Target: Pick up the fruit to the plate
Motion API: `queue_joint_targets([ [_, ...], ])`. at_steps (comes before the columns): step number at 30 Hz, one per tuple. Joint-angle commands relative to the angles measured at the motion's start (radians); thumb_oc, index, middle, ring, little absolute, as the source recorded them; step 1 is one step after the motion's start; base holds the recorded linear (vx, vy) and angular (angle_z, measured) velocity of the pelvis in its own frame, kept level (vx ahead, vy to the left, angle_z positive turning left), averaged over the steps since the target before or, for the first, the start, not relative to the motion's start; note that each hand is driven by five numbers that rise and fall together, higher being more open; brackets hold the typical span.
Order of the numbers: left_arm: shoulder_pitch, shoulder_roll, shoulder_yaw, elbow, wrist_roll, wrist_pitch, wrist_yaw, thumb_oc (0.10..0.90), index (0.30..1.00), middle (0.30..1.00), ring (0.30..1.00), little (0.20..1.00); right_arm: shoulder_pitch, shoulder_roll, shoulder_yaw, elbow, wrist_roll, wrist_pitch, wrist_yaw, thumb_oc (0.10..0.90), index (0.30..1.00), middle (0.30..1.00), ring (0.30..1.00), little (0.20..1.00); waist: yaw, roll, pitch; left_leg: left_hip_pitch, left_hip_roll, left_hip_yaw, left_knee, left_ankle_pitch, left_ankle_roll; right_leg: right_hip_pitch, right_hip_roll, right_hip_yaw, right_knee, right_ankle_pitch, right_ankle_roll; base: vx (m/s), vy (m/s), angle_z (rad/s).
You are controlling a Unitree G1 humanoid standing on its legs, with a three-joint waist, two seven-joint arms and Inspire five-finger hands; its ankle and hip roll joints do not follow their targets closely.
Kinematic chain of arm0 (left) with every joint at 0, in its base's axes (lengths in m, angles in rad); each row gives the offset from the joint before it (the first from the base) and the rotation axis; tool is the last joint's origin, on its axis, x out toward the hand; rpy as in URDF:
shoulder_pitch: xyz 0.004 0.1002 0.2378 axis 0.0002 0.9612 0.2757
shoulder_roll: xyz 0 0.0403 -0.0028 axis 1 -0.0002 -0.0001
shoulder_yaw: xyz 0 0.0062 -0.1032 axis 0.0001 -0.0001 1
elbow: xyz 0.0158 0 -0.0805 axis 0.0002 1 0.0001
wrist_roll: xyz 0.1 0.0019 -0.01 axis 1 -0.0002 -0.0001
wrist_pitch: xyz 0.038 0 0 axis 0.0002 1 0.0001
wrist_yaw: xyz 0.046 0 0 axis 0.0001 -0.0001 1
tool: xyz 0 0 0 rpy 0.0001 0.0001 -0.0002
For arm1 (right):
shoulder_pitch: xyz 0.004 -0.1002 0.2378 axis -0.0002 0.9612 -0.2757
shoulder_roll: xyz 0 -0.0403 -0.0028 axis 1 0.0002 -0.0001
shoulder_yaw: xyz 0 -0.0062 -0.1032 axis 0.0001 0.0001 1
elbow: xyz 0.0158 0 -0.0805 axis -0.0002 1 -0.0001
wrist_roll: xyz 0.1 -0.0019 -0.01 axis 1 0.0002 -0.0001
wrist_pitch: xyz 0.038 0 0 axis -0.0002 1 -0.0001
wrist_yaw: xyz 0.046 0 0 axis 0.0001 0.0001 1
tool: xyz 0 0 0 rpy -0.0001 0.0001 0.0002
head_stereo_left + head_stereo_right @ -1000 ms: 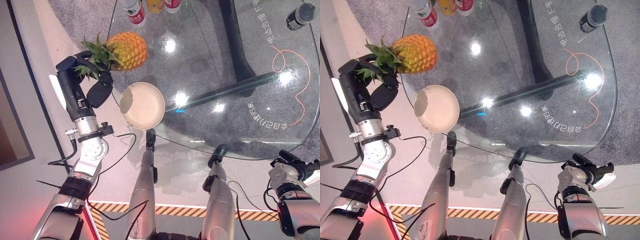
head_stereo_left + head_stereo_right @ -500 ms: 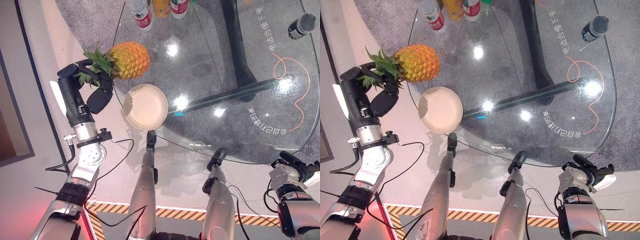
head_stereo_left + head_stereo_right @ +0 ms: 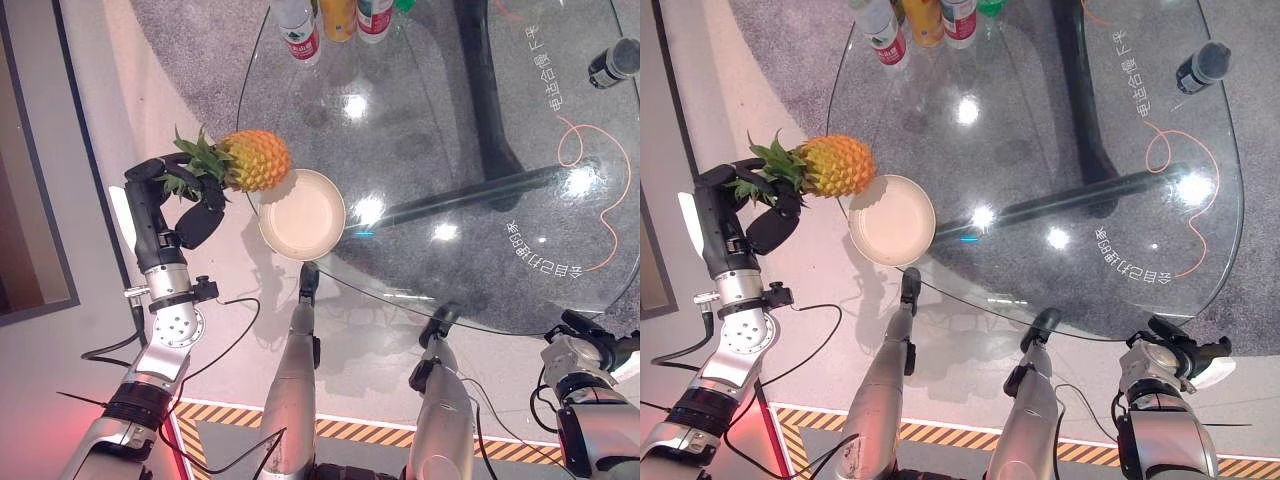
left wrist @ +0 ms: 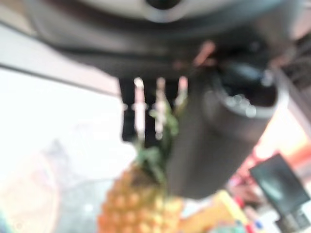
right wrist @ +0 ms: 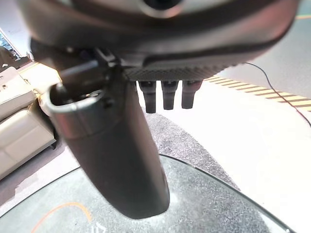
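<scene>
A pineapple [image 3: 255, 160] with orange skin and a green crown lies sideways in my left hand [image 3: 190, 215], whose fingers are curled round the crown. The fruit hangs at the left edge of the glass table [image 3: 450, 150], its body touching or just over the far left rim of the cream plate [image 3: 300, 215]. In the left wrist view the pineapple [image 4: 133, 204] shows past the thumb. The plate holds nothing. My right hand [image 3: 590, 345] hangs idle below the table's near right edge, thumb [image 5: 116, 155] straight and nothing in it.
Several bottles [image 3: 335, 20] stand at the table's far edge, and a dark bottle [image 3: 615, 62] stands at the far right. An orange printed line loops over the right side of the glass. Grey carpet lies under the table.
The whole picture has shifted with the camera. My left hand has carried the pineapple nearer, from well beyond the plate to its far left rim.
</scene>
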Motion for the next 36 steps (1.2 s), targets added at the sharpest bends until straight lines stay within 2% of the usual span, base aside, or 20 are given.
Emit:
queue_joint_targets([
  [1, -0.1, 0.035, 0.056, -0.038, 0.023, -0.09, 0.036, 0.1, 0.3, 0.3, 0.3, 0.2, 0.077, -0.123, -0.029, 0.042, 0.037, -0.029, -0.015, 0.8, 0.9, 0.9, 0.9, 0.9, 0.016, -0.004, -0.014, 0.031, 0.019, 0.029, 0.008, -0.07, -0.015, -0.063, 0.03, 0.004, 0.102, -0.004, -0.036, 0.0, 0.01, 0.04],
  [15, -0.102, 0.041, -0.015, -0.006, 0.038, -0.073, 0.006, 0.1, 0.3, 0.3, 0.3, 0.2, 0.049, -0.15, -0.023, 0.059, 0.034, -0.012, -0.008, 0.8, 0.9, 0.9, 0.9, 0.9, 0.015, 0.008, -0.014, 0.026, 0.018, 0.033, 0.007, -0.067, -0.013, -0.079, 0.022, 0.008, 0.112, -0.001, -0.031, 0.0, 0.001, 0.01],
  [24, -0.114, 0.053, -0.072, 0.003, 0.073, -0.059, -0.011, 0.1, 0.3, 0.3, 0.3, 0.2, 0.03, -0.15, -0.01, 0.064, 0.04, -0.005, -0.012, 0.8, 0.9, 0.9, 0.9, 0.9, 0.015, 0.005, -0.014, 0.025, 0.022, 0.036, 0.005, -0.067, -0.013, -0.085, 0.021, 0.008, 0.115, 0.003, -0.029, 0.0, 0.0, 0.0],
  [36, -0.147, 0.087, -0.152, 0.042, 0.191, -0.035, 0.071, 0.1, 0.3, 0.3, 0.3, 0.2, 0.014, -0.166, 0.011, 0.081, 0.044, -0.002, -0.007, 0.8, 0.9, 0.9, 0.9, 0.9, 0.005, 0.013, -0.014, 0.028, 0.023, 0.044, 0.002, -0.067, -0.013, -0.091, 0.02, 0.017, 0.111, 0.008, -0.024, 0.0, 0.005, 0.0],
])
